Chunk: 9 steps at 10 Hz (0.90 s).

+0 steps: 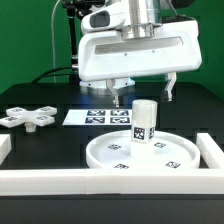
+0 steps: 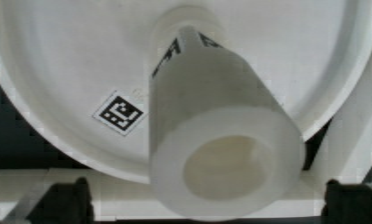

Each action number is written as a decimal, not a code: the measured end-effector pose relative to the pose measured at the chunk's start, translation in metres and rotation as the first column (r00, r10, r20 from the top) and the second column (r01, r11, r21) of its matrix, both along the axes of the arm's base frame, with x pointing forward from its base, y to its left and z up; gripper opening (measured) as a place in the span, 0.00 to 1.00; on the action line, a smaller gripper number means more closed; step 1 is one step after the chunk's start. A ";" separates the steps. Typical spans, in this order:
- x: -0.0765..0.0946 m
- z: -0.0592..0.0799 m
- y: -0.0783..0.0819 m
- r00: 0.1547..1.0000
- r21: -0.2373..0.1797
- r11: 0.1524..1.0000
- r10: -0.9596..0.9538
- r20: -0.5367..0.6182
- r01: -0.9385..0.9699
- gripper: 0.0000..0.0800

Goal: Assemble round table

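Nearest ran a white rail, with one more at each side, three in all. Just behind it lay the single disc, white, round and rimmed, flat on the black tabletop, with several small square tags on its face. On the disc's middle stood the one leg, a short white cylinder, upright, tagged on its side. The wrist view showed its upper end to be hollow. Whether it was fixed to the disc could not be told. Directly above it hung the gripper, its two fingers spread wide, one on each side of the leg's top and clear of it, holding nothing. Farther back, flat on the tabletop, lay the one marker board, partly hidden by the leg. Well apart, to the exterior view's left, was the one cross-shaped base, white with tags on its arms.
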<state>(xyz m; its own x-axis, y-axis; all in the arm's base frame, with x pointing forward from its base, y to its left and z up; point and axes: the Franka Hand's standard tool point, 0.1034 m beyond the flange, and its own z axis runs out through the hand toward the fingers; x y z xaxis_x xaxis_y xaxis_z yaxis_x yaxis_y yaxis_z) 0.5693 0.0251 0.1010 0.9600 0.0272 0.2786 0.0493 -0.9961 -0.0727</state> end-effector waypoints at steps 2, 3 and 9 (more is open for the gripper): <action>-0.007 -0.005 0.003 0.996 0.019 1.000 0.009 -0.091 -0.008 0.81; -0.005 -0.003 0.008 0.990 0.034 0.999 0.024 -0.141 -0.020 0.81; -0.006 -0.009 0.010 0.951 0.027 0.992 0.128 -0.281 -0.125 0.81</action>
